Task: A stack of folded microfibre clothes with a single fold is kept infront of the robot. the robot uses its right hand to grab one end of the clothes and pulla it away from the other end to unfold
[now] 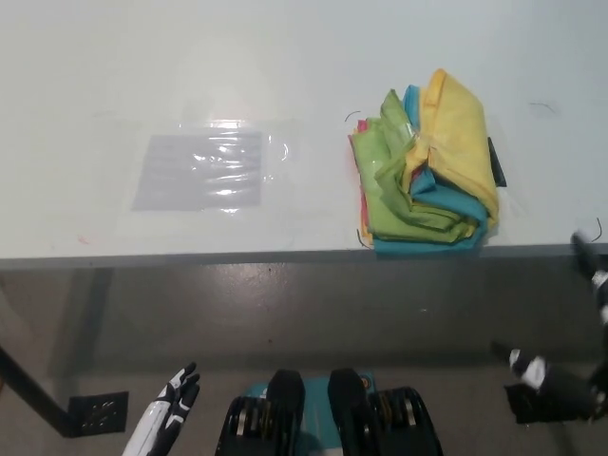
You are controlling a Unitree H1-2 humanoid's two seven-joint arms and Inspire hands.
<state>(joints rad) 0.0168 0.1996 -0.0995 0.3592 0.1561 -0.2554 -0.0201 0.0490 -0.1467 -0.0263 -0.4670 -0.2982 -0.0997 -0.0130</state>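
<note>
We find the right robot hand (560, 385) at the lower right, above tabletop (285, 85) height, holding nothing; we cannot tell its finger state. The left robot hand (171, 404) rests at lower left, fingers extended together. The stack of cloths (427, 176) lies near the front edge, untouched. We judge the reach under way; next, bring the right robot hand to a cloth's end.
</note>
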